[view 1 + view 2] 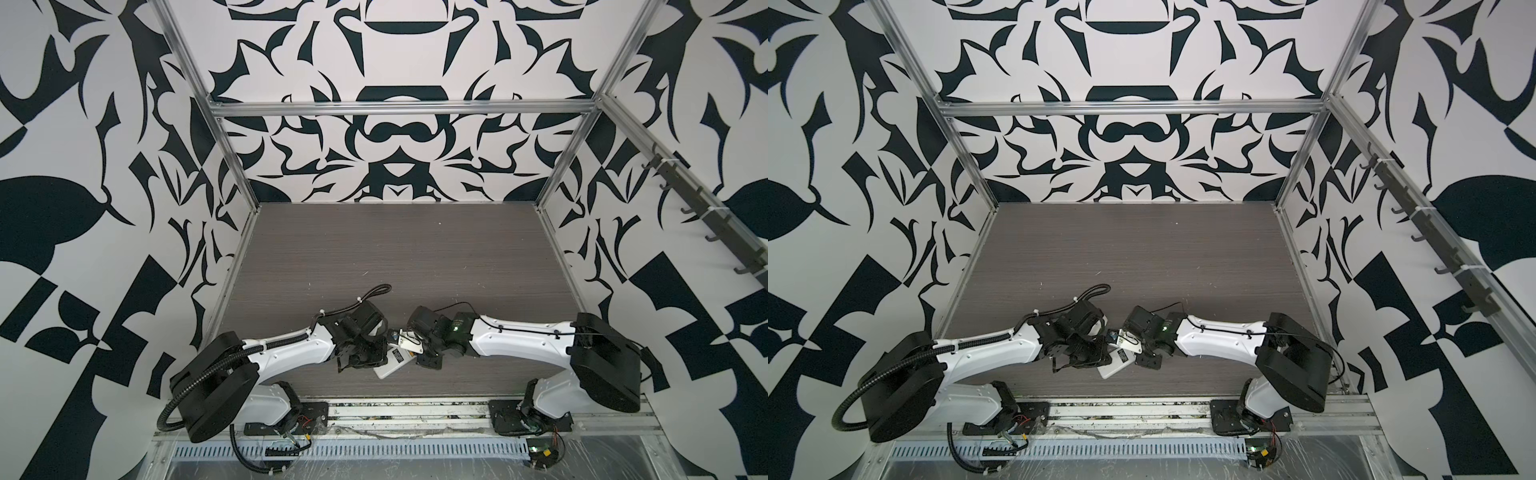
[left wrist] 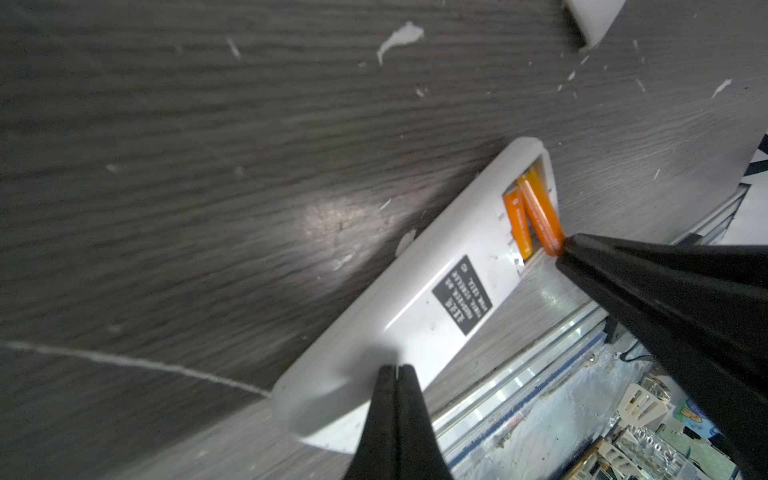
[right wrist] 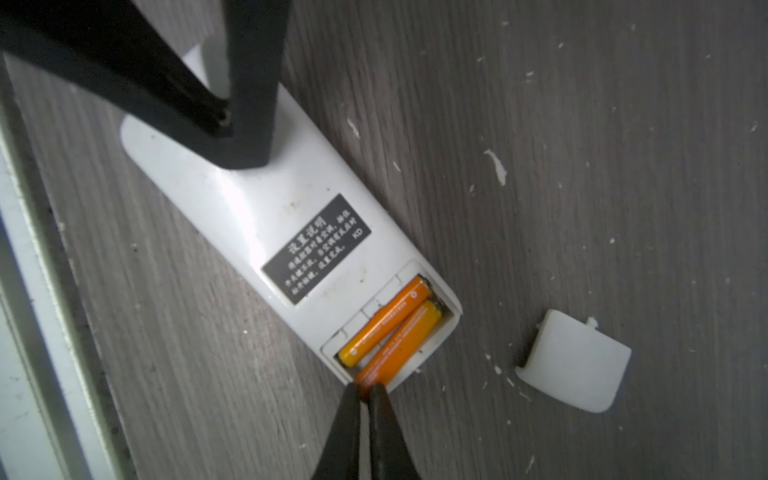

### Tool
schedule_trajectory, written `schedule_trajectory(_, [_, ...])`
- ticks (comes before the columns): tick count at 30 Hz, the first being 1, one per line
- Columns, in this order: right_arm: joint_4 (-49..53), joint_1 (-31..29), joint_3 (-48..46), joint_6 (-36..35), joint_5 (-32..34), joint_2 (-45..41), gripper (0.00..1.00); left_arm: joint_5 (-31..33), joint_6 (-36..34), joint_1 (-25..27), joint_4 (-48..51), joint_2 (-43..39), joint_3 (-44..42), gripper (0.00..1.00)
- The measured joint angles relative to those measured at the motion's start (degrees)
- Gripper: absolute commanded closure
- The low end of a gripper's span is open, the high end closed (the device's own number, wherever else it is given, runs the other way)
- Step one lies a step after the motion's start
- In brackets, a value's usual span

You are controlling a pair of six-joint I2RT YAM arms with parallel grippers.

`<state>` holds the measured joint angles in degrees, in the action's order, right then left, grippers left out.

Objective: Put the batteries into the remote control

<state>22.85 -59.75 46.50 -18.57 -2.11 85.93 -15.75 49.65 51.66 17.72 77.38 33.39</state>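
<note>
Fingertips of the left gripper (image 2: 398, 368) are pressed together, pinning the far end of the remote control (image 3: 266, 208), which lies back-up near the table's front edge. Both batteries (image 3: 386, 324) sit in the open bay; one looks seated, the other tilts up at the end under the right gripper (image 3: 365, 388), nipped nearly together on it. Seating it remains, probably then the cover (image 3: 575, 359), loose just beside. Table (image 3: 582, 166) beyond is bare.

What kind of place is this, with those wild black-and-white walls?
Probably a robot test cell in a lab: two arms bolted at the front edge of a wood-grain table, boxed by an aluminium frame and patterned panels, working on a remote control.
</note>
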Motion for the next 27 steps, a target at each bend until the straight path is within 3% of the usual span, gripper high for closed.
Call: schedule_trajectory(27, [1.2,1.2,1.6,0.2,0.5,3.2,0.96,-0.6,0.0,-0.6,-0.3,0.7,0.2,1.00])
